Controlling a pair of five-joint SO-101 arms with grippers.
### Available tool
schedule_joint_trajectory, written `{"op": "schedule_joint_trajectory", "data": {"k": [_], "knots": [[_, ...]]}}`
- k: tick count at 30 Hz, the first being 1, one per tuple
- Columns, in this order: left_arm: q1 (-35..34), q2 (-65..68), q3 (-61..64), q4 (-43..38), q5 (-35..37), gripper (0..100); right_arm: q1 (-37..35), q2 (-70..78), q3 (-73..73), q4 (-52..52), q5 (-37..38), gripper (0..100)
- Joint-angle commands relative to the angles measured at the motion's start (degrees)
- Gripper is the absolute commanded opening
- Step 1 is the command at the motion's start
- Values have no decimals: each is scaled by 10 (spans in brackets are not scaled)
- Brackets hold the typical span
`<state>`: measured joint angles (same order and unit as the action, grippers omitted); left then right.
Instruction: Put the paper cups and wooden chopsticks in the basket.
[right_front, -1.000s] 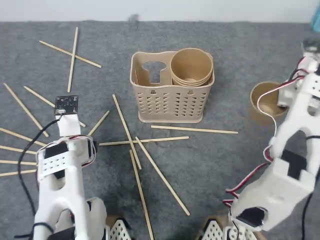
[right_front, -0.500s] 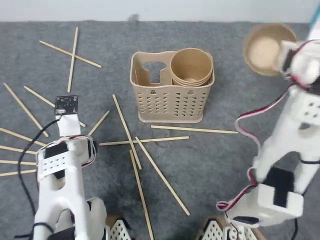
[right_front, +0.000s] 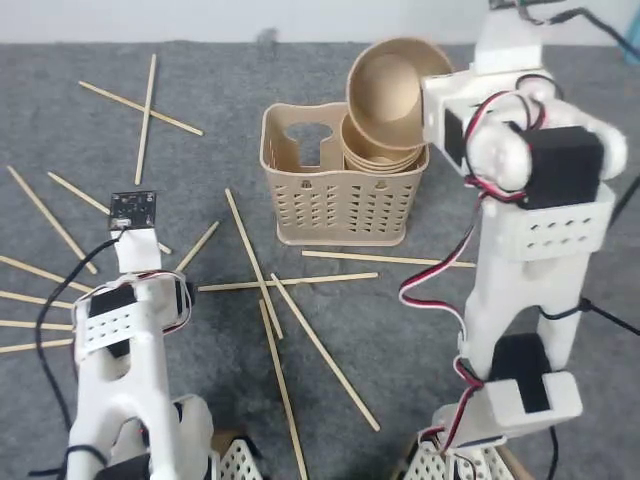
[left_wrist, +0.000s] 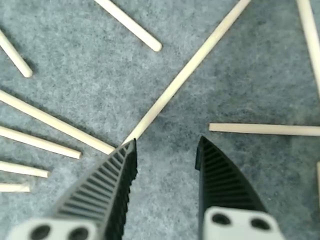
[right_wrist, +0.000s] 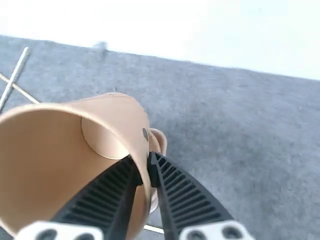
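My right gripper (right_front: 432, 88) is shut on the rim of a brown paper cup (right_front: 392, 82), which hangs tilted just above the beige basket (right_front: 330, 205). In the right wrist view the cup (right_wrist: 60, 165) has its wall pinched between the fingers of the right gripper (right_wrist: 142, 159). A stack of cups (right_front: 385, 155) sits in the basket's right compartment. Several wooden chopsticks (right_front: 252, 262) lie scattered on the grey mat. My left gripper (left_wrist: 166, 145) is open, low over the mat, with one chopstick (left_wrist: 190, 65) ending by a fingertip.
The left arm (right_front: 125, 320) stands at the front left among a fan of chopsticks (right_front: 40, 270). One chopstick (right_front: 388, 259) lies just in front of the basket. The basket's left compartment (right_front: 300, 145) holds no cups.
The right arm lifted the paper cup off the mat at the right and swung it left, to above the basket. The left arm has not moved.
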<state>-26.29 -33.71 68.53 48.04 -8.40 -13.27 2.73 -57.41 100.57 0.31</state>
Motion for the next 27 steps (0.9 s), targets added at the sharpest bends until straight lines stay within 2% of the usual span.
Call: {"op": "schedule_joint_trajectory", "data": {"k": [1, 16, 19, 24, 27], "knots": [[-4, -18, -6, -11, -2, 184, -2, -12, 22, 21, -4, 6], [-4, -18, -6, -11, -2, 184, 10, 2, 100, 22, 13, 11], [-4, -18, -6, -11, -2, 184, 6, 2, 84, 6, 14, 88], [-4, -18, -6, -11, -2, 184, 6, 1, -39, 21, 10, 258], [-5, -18, -6, -11, -2, 184, 11, -8, -99, 25, 12, 270]]}}
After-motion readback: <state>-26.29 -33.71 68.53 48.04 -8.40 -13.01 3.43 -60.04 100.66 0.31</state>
